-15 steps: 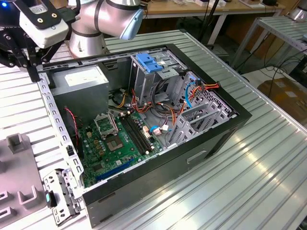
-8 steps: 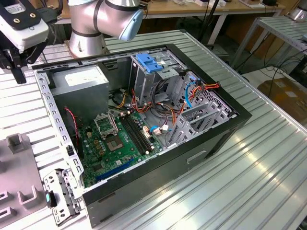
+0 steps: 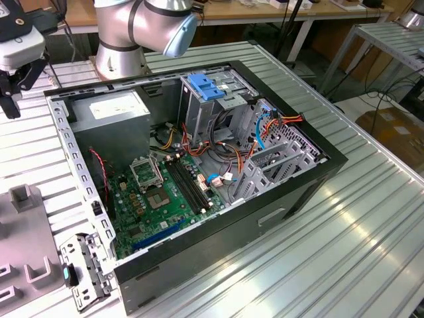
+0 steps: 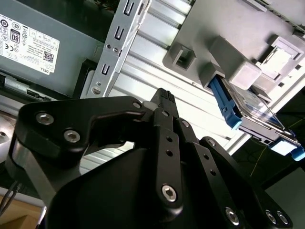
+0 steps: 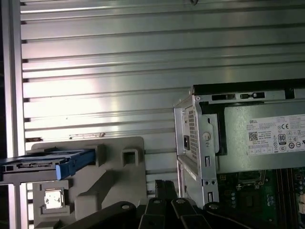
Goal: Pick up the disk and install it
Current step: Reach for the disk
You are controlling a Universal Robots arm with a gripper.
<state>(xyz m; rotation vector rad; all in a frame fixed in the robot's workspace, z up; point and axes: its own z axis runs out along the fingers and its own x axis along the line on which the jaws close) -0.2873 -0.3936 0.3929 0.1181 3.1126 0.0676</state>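
The gripper [image 4: 164, 95], a black assembly of matte bolted links, has its fingers pressed together into a single ribbed tip with nothing between them. It hangs above the ribbed aluminium table [image 3: 331, 265], between the open computer case [image 3: 285, 218] and a grey plastic fixture [image 4: 224, 28]. The disk [image 4: 248, 112] is outside the case, seated in that fixture. It is a flat rectangular slab of silver metal with a glossy label face, edged by a bright blue plastic bracket and gripped by blocky grey posts. In the first wrist view the disk [image 5: 47, 164] shows edge-on, thin and level, with one end jutting past the fixture [image 5: 114, 176]. The gripper [image 5: 164, 188] sits apart from it, nearer the case's corner. That corner holds the power supply [image 5: 267, 143], a plain grey sheet-metal box with a white sticker and a perforated vent panel. In the exterior view the case lies on its side with black walls. It exposes a green motherboard [image 3: 159, 199], bundles of orange, red and blue cables, and a bare steel drive cage [image 3: 199, 112] topped by a blue plastic latch [image 3: 205, 86]. The arm's smooth silver base [image 3: 132, 26] stands at the table's far edge.
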